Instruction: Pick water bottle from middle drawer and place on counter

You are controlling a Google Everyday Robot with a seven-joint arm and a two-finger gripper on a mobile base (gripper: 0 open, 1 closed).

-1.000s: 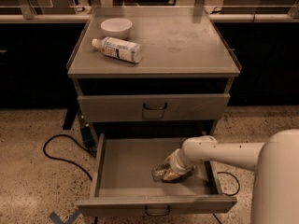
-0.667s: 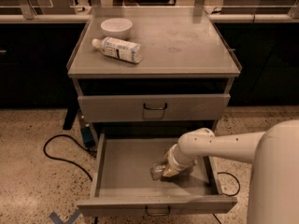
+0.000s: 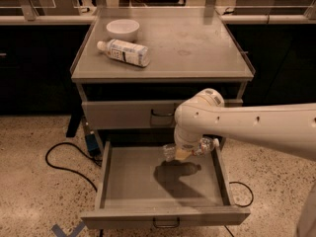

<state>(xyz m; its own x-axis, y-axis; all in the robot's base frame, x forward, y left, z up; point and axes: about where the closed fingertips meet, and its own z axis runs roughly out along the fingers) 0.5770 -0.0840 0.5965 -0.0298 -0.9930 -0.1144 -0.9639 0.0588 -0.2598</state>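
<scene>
The water bottle (image 3: 202,145), small, clear and crinkled, is held crosswise in my gripper (image 3: 183,152), lifted above the tray of the open middle drawer (image 3: 133,181). Its shadow falls on the drawer floor below. The gripper hangs under my white arm (image 3: 247,125), which reaches in from the right. The grey counter (image 3: 197,43) tops the cabinet behind and above the drawer.
On the counter's left lie a bigger bottle with a white printed label (image 3: 124,52) and a white bowl (image 3: 122,28). The upper drawer (image 3: 123,115) is shut. A black cable (image 3: 64,157) loops on the speckled floor at left. A pale ledge with dark cabinets runs behind.
The gripper has risen from the drawer floor with the water bottle in it, moving up and back toward the cabinet front. The arm now crosses in front of the upper drawer.
</scene>
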